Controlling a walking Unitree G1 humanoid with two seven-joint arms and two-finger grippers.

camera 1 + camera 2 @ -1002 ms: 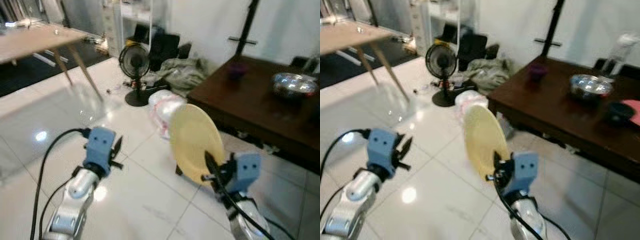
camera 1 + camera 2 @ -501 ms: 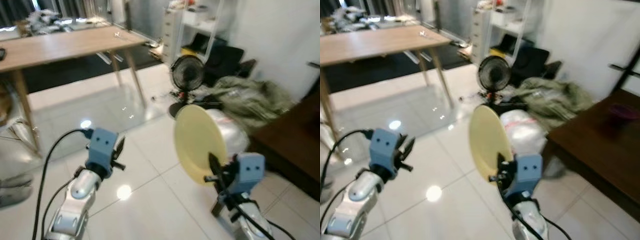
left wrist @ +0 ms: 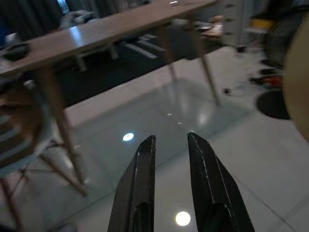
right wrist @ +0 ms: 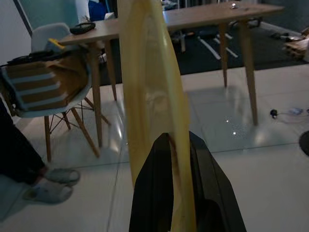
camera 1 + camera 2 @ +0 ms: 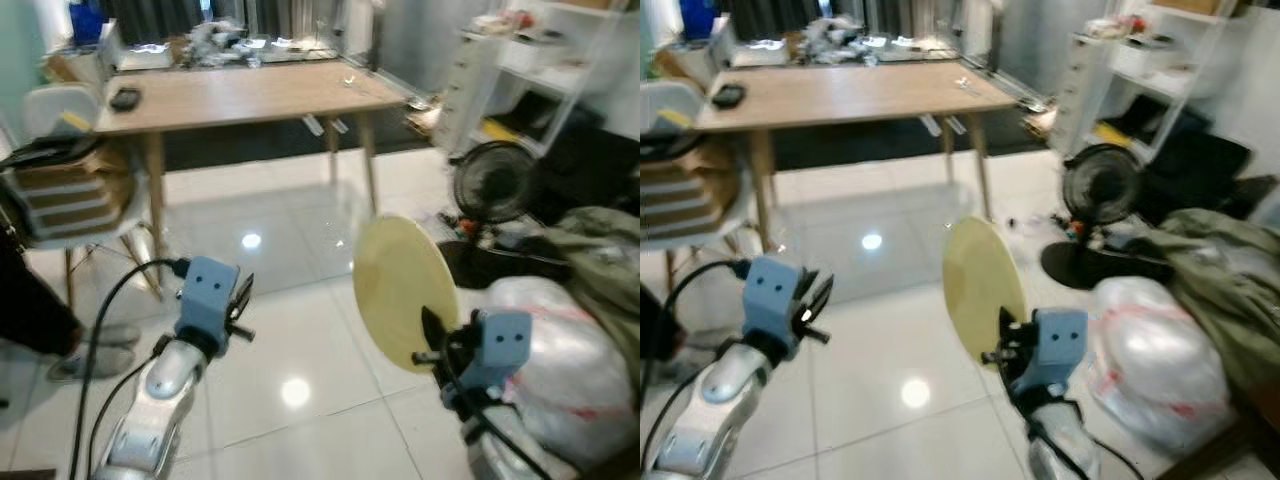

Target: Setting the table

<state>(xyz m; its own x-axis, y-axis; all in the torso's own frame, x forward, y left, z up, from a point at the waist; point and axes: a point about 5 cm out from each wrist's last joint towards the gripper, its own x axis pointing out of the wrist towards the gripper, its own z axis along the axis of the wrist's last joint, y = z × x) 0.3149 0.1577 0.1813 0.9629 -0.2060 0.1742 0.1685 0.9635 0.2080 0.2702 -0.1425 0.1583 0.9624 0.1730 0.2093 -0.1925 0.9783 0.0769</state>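
A pale yellow plate [image 5: 403,288] stands on edge in the air, and my right gripper [image 5: 428,347] is shut on its lower rim. In the right wrist view the plate [image 4: 150,96] rises between the two black fingers [image 4: 157,183]. My left gripper [image 5: 240,300] is held out at the same height, to the left, with nothing in it. Its fingers [image 3: 143,164] stand a narrow gap apart, over the white tiled floor. A long wooden table [image 5: 240,92] stands ahead, a few steps away, with small items on it.
A white chair [image 5: 55,110] stacked with boxes stands left of the table. A person's dark leg [image 5: 30,300] and grey shoe [image 5: 92,362] are at the far left. On the right are a black floor fan [image 5: 490,185], a white plastic bag [image 5: 560,345], crumpled cloth [image 5: 605,240] and white shelves [image 5: 530,60].
The whole view has swung left: the dark table has gone out of sight and the wooden table and chair have come in. Both grippers have swung along with it, the plate still gripped.
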